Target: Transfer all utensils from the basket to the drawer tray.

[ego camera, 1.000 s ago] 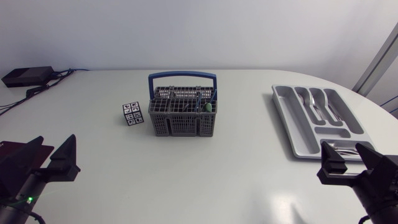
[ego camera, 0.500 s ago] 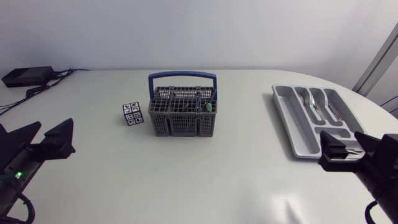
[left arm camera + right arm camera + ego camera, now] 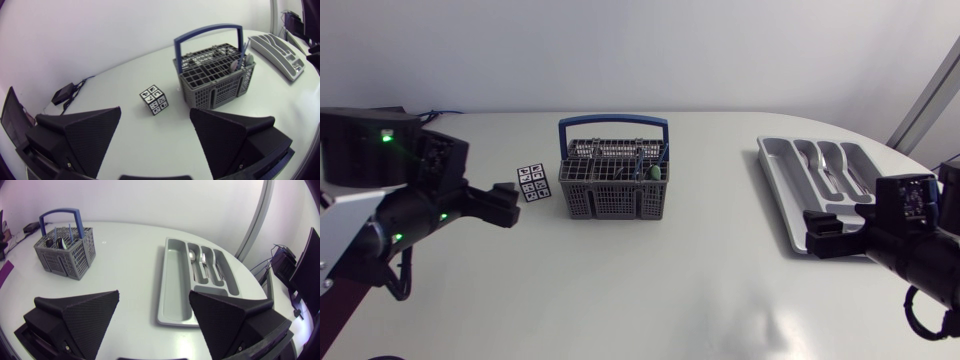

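Utensils (image 3: pixel 655 172): upright in basket (image 3: pixel 614 180), frame centre. Probably light, stiff, slippery; best gripped by protruding ends. Tray (image 3: pixel 785 195): worktop, right. Left hand (image 3: pixel 155 114), right hand (image 3: pixel 154 295): spread, empty.

Basket (image 3: pixel 615 200) mid-table, utensils (image 3: pixel 654 172) standing inside. Cube (image 3: pixel 531 183) just left of it. Drawer tray (image 3: pixel 788 195) well right, cutlery (image 3: pixel 832 168) in its compartments.
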Motion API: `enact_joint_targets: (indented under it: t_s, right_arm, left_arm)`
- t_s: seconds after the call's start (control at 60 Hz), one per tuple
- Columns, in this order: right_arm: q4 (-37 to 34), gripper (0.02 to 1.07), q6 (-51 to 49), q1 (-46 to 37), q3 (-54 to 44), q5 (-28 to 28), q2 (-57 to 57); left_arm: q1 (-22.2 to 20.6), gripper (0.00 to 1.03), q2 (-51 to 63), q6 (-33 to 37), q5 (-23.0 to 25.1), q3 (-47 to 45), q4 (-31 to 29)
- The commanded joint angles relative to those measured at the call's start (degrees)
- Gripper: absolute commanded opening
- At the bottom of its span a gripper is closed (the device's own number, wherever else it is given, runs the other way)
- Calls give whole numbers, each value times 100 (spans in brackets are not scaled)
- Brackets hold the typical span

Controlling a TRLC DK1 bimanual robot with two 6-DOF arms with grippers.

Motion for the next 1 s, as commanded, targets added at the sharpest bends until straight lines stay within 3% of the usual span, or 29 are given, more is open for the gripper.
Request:
enact_joint_targets:
  t_s: [0.0, 0.233, 0.617, 0.983]
  right_arm:
    - [-145, 102, -337, 91, 219, -52, 314]
    - [-268, 102, -680, 100, 438, -1036, 841]
    - [-233, 102, -688, 275, 1036, -1256, 2318]
    - [-242, 102, -477, 601, 1449, -1265, 3144]
  left_arm:
    - [-271, 96, 481, 258, -50, 421, -83]
    - [-763, 96, 1562, 276, -50, 1221, -250]
    - [-1449, 93, 2951, 364, -59, 2434, -163]
    - [-1414, 91, 4111, 135, 47, 4069, -1490]
